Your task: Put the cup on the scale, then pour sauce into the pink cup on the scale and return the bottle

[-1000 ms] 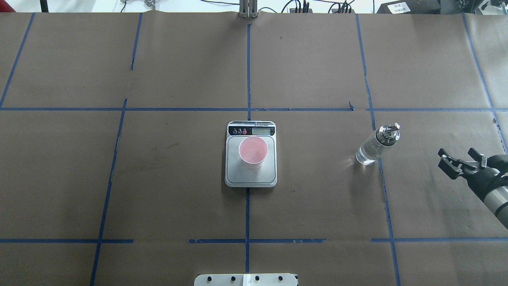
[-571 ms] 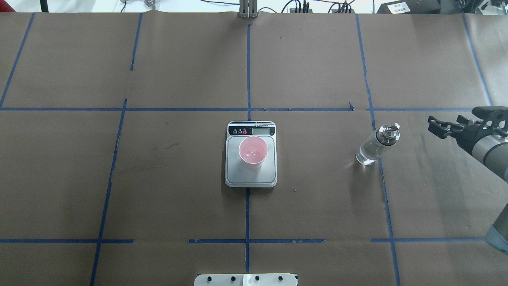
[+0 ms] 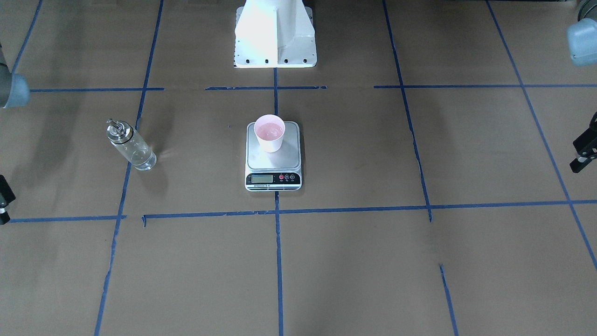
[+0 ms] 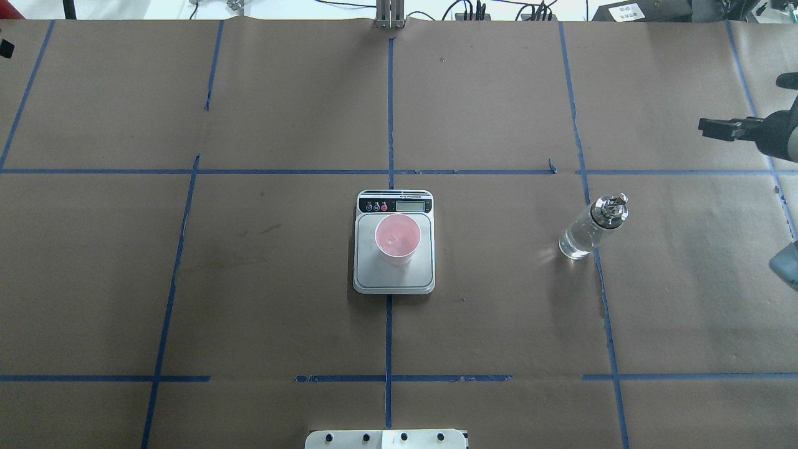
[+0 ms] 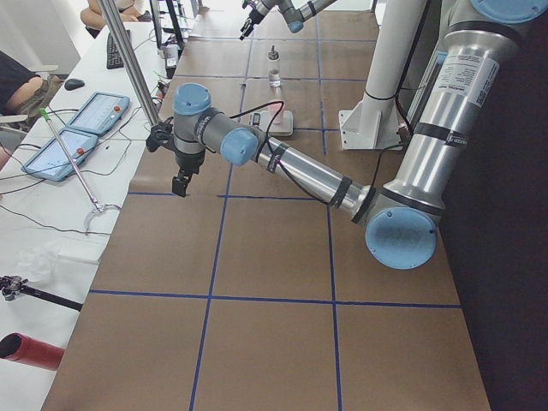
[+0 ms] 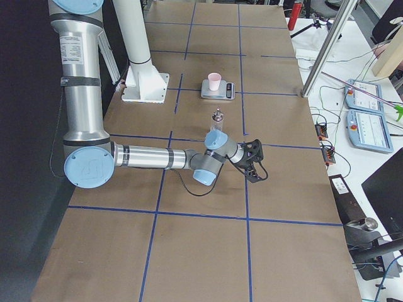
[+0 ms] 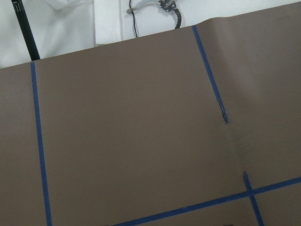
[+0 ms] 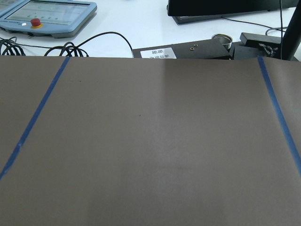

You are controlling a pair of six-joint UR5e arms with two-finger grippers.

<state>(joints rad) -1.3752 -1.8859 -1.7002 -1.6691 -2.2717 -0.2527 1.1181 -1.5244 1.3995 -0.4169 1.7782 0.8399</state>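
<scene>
1. Left gripper (image 5: 178, 187): hangs fingers-down off the near arm in the left-side view. It's over the brown paper-covered table (image 4: 249, 280) w/ blue tape grid lines (image 4: 168, 274), out by the far-left corner. The overhead + front cams only catch slivers of it, but the jaws are wide open. Nothing visible in it.
2. Flat rectangular kitchen scale, brushed silver plate on a white body (image 4: 394, 274): mid table, well apart from the left gripper and off to its right. Its black display strip is on the side away from the robot.
3. Small pale pink tapered cup (image 4: 398, 240): upright on the scale's plate, about in the middle and inside the plate's edges. Approx midway btw the two grippers, touched by neither.
4. Clear cylindrical glass bottle w/ shiny metal cap + little pourer spout (image 4: 586, 227): upright on the paper right by a tape line, to the right of the scale and well apart from it. Way closer to the right gripper than the left, but not touching it.
5. Right gripper (image 4: 704, 126): far right edge of the overhead, past the bottle on the operators' side, clear of it. Edge-on from above, but the right-side view shows the fingers spread w/ a gap, holding nothing. Its wrist cam sees paper, tape and a grey tablet-like controller (image 8: 47, 16) beyond the table edge.
</scene>
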